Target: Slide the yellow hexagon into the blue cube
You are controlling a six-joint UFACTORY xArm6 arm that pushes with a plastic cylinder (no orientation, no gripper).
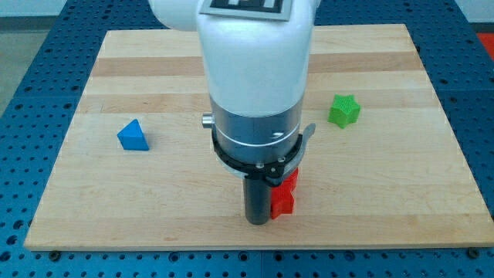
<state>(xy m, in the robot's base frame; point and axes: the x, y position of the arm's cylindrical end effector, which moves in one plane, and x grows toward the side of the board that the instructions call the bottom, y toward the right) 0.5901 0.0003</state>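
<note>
On my remote feed, a pale wooden board [255,232] lies on a blue perforated bench [15,255], and every place below is given against that board. Toward the board's left side, about midway between its far and near edges, sits a blue block [133,136]; from here it reads as a triangular wedge with a pointed top, not clearly a cube. It stands alone, well apart from everything else.

At the board's centre my arm [255,69] comes down from the view's top, its white housing and grey collar blocking much of the middle of the board. Below the collar the dark rod descends toward the board's near edge, and my tip [255,222] appears to meet the wood there. The rod carries no claw, so there is nothing clenched or released to report. Just to the right of my tip, touching or nearly touching the rod, is a red block [284,195], partly hidden by the collar; its shape I cannot make out.

Toward the board's right side, nearer the far edge, sits a green star-shaped block [344,110], well apart from my tip.

The yellow hexagon does not show anywhere on the board; I cannot tell where it lies.
</note>
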